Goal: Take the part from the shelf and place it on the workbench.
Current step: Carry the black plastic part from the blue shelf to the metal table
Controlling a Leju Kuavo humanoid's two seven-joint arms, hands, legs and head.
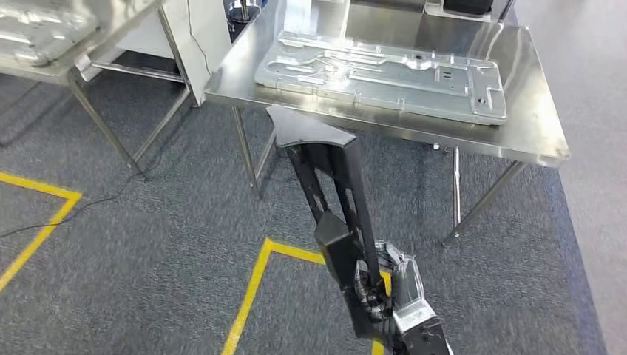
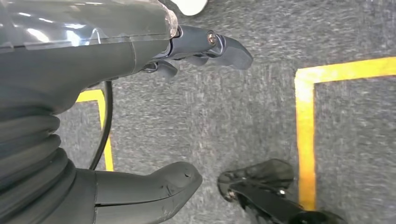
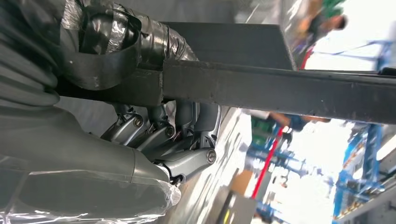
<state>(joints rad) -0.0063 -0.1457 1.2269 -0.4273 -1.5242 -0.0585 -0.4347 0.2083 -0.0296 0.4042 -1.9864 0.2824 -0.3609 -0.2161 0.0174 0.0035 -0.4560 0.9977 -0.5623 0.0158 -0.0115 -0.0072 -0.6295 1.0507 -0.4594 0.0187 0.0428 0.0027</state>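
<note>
The part (image 1: 325,174) is a long black metal bracket with slotted openings. My right hand (image 1: 392,292) grips its lower end, low in the head view, and the part slants up toward the front edge of the steel workbench (image 1: 536,144). Its top end is just below that edge. In the right wrist view, my fingers (image 3: 159,135) wrap around the dark bar of the part (image 3: 280,88). My left hand (image 2: 70,70) hangs over the grey carpet with thumb (image 2: 154,186) and fingers (image 2: 210,46) apart, holding nothing.
A large flat aluminium plate (image 1: 384,74) covers much of the workbench. A second steel table (image 1: 44,70) with a metal piece stands at the far left. Yellow lines (image 1: 255,285) mark the carpet, and a thin cable (image 1: 81,207) lies on the floor.
</note>
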